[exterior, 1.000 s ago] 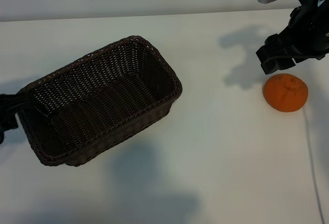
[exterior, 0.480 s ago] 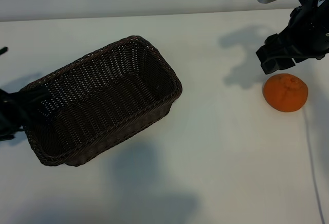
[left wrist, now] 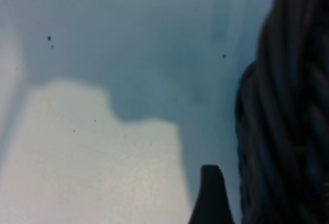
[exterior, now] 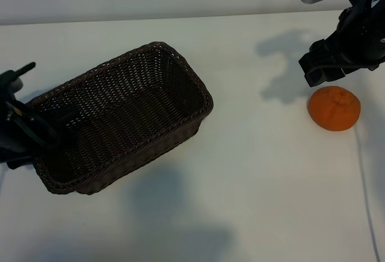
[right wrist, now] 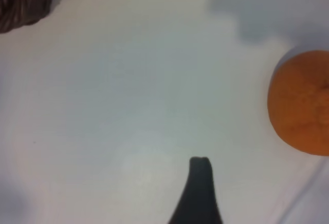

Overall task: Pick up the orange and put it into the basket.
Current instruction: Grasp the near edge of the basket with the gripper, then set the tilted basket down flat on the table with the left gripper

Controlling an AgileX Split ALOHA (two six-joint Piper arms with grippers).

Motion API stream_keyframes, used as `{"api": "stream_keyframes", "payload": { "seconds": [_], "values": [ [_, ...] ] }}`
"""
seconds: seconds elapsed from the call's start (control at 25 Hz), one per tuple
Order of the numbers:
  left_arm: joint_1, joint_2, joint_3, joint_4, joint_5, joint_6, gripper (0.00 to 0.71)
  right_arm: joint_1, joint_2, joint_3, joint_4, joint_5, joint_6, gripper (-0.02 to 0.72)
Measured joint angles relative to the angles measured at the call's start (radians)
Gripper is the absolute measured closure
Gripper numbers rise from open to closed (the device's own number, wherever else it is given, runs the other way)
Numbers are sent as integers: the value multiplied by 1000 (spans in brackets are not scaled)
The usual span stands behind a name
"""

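Orange (exterior: 334,109) rests on the white worktop (exterior: 258,172), just below and slightly right of our right tool (exterior: 325,68) in the exterior view, close to it but not touching. We read the right tool as standing wide apart and holding nothing; in the right wrist view one dark fingertip (right wrist: 200,183) shows over bare worktop, with the orange (right wrist: 300,103) off to one side of it. Our left tool (exterior: 36,131) sits at the near-left end of the basket (exterior: 120,118), against the woven rim, also spread wide with nothing in its grasp. In the left wrist view one fingertip (left wrist: 211,196) lies just beside the dark wicker wall (left wrist: 288,116). We see the basket lying diagonally on the worktop, well apart from the orange.
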Motion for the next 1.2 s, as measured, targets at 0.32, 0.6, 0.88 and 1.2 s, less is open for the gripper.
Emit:
{"api": "stream_keyframes", "payload": {
  "seconds": [0.32, 0.6, 0.88, 1.2],
  "values": [
    [0, 57, 0, -6, -8, 20, 165, 0, 0, 0, 4, 0, -1, 132],
    [1, 54, 0, -11, -26, 22, 295, 0, 0, 0, 4, 0, -1, 132],
    [1, -14, 0, -11, -48, 24, 295, 0, 0, 0, 4, 0, -1, 133],
    [1, -134, -7, -26, -43, 45, 296, 0, 0, 0, 4, 0, -2, 133]
  ]
}}
